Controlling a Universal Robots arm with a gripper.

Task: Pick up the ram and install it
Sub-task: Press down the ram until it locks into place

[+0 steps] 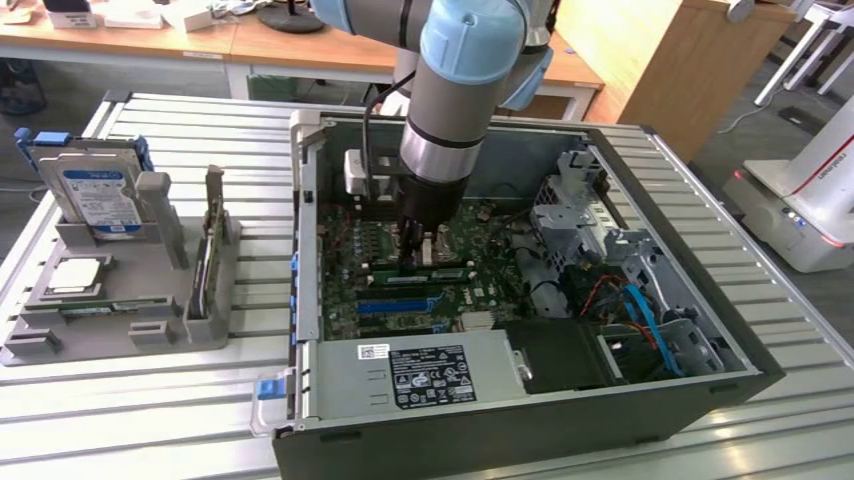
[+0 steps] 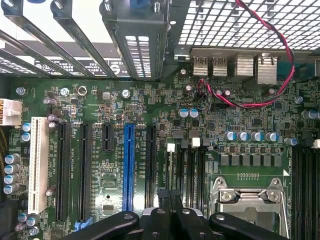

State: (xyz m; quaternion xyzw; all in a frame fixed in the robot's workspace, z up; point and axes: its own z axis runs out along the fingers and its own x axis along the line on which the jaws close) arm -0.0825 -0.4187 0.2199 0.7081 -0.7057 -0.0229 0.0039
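Slatted metal table [image 1: 134,400] underneath, wooden desks behind, and straight down into the open computer case [image 1: 534,430]. Looking for the ram [image 1: 447,272]: best read as the pale green stick lying along a slot on the motherboard [image 2: 115,165], right at the foot of the gripper [image 1: 414,245]. Hard to call it seated or merely resting. Gripper pinched fully shut, nothing visibly clamped between the fingers, tips poised just over the memory slots beside the processor socket [image 2: 250,200]. Risks, as judged: pressing off the slot's line and flexing the stick; bearing down on an unlatched end and leaving it proud; clipping the small capacitors close by; snagging the red-and-black wire [image 2: 280,65] on any lift. Tight quarters too, with case walls close around the arm. Case loaded with the board, a labelled power supply [image 1: 427,370] at the near wall, and blue and orange cables [image 1: 641,310] toward the exterior view's right. Outside, at the exterior view's left, a grey holder [image 1: 200,335] carrying a blue-labelled hard drive [image 1: 100,195] upright, a square silver processor chip [image 1: 78,275] flat, and a thin dark strip [image 1: 203,275] on edge between two posts, too slim to name.
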